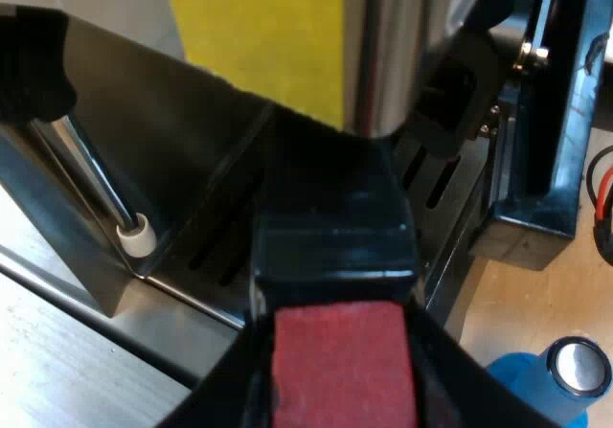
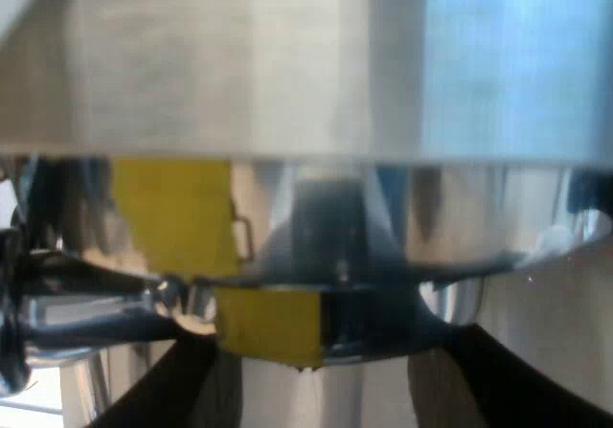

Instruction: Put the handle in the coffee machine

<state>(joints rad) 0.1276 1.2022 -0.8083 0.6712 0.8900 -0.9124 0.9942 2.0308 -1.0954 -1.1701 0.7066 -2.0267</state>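
Observation:
My left gripper [image 1: 337, 366] is shut on the holder's dark handle [image 1: 330, 241], its fingers pressing on either side of the red end [image 1: 340, 351]. The handle runs away from me under the espresso machine's metal body [image 1: 383, 55], which bears a yellow patch [image 1: 259, 35] and sits over the slotted drip tray [image 1: 206, 256]. Whether the holder is locked in I cannot tell. My right gripper [image 2: 326, 390] stands open, its black fingers [image 2: 182, 385] wide apart close under a shiny metal body [image 2: 306, 227] with yellow tape [image 2: 268, 327] on it.
A steam wand [image 1: 96, 189] with a white tip hangs beside the drip tray. A blue tamper [image 1: 560, 375] with a metal top stands on the wooden table [image 1: 517, 304] near the machine's base. A dark frame [image 1: 565, 122] rises beyond the tamper.

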